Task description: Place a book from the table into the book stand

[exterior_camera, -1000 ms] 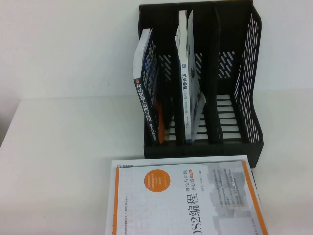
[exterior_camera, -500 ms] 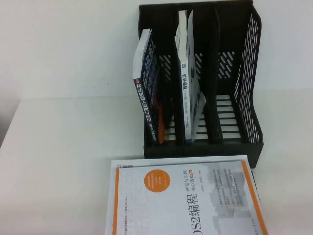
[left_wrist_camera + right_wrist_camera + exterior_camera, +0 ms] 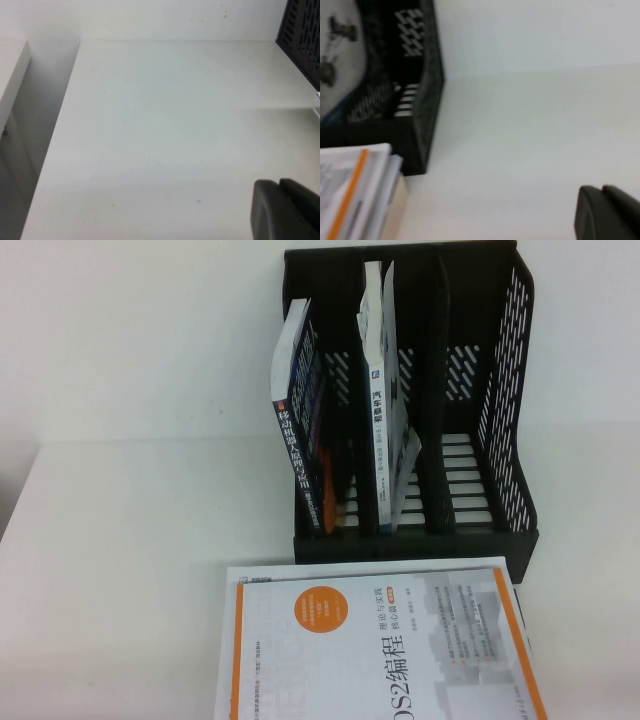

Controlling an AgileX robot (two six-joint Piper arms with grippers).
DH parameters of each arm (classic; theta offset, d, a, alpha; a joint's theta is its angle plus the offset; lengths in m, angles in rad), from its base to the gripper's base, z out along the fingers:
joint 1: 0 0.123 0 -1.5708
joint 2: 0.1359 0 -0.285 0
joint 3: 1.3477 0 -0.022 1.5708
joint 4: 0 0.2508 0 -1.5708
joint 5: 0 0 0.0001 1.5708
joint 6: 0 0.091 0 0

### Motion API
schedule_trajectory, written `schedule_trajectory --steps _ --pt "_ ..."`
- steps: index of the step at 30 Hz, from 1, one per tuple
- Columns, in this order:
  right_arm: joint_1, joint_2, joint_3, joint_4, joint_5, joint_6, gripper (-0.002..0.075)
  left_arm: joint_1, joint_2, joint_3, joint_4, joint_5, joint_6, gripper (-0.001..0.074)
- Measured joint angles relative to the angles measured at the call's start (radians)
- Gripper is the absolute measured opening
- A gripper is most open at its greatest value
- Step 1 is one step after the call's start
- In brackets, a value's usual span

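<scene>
The thin white book (image 3: 380, 410) with a white-blue spine stands upright in the middle slot of the black book stand (image 3: 480, 390) at the back of the white table (image 3: 130, 540). Its cover with grey pictures also shows in the right wrist view (image 3: 332, 45), inside the book stand (image 3: 427, 100). Neither arm shows in the high view. My left gripper (image 3: 280, 187) is shut and empty over bare table left of the stand (image 3: 302, 30). My right gripper (image 3: 601, 192) is shut and empty over bare table right of the stand.
A dark blue-red book (image 3: 300, 430) leans in the stand's left slot. The right slot holds nothing. A white book with an orange border (image 3: 390, 650) lies flat in front of the stand, also in the right wrist view (image 3: 355, 200). The table's left edge (image 3: 55, 140) drops off.
</scene>
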Motion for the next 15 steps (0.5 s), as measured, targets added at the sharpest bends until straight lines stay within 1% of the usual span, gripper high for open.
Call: schedule_trajectory --steps 3,6,15 --pt "-0.066 -0.075 0.062 0.026 -0.001 -0.053 -0.0003 0.0 0.0 0.0 0.0 0.0 0.0 -0.0002" --pt "-0.101 -0.104 0.108 0.054 0.0 -0.081 -0.0003 0.0 0.0 0.0 0.0 0.0 0.0 -0.0002" --pt "-0.114 -0.108 0.11 0.067 0.049 -0.119 -0.0003 0.0 -0.002 0.0 0.0 0.0 0.0 -0.0002"
